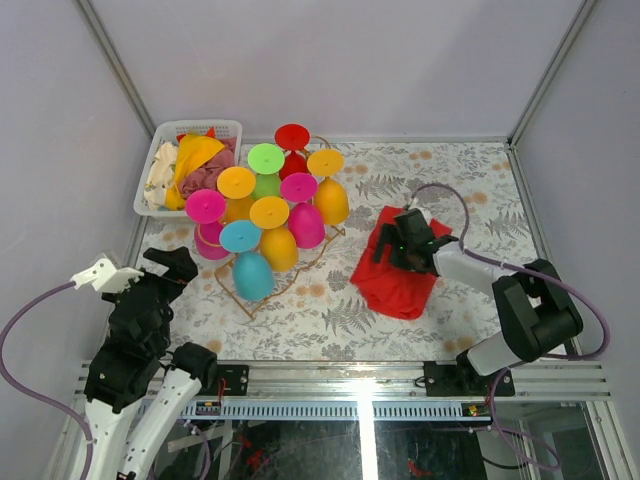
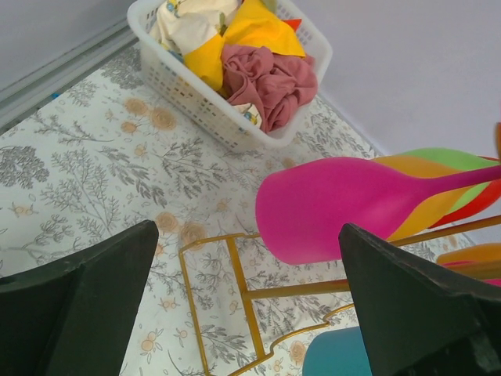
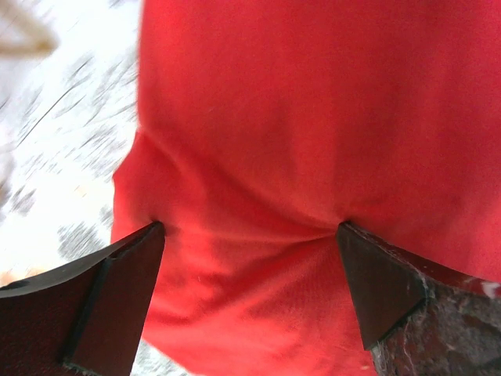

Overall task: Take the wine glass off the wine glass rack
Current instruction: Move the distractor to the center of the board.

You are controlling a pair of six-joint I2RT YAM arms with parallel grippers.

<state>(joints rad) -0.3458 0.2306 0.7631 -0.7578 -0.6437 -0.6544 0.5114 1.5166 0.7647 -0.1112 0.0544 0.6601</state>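
The gold wire wine glass rack (image 1: 297,275) stands left of centre and holds several coloured plastic wine glasses upside down, among them a magenta one (image 1: 205,206) and a cyan one (image 1: 240,236). My left gripper (image 1: 180,275) is open and empty, just left of the rack. In the left wrist view the gripper (image 2: 249,235) frames the rack's gold rails (image 2: 243,290), the magenta glass bowl (image 2: 329,207) and the cyan bowl (image 2: 337,356). My right gripper (image 1: 388,246) is open, its fingertips pressed onto a red cloth (image 3: 297,117).
A white plastic basket (image 1: 150,175) with crumpled cloths stands at the back left; it also shows in the left wrist view (image 2: 180,86). The red cloth (image 1: 385,285) lies right of the rack. Grey walls enclose the flowered tabletop.
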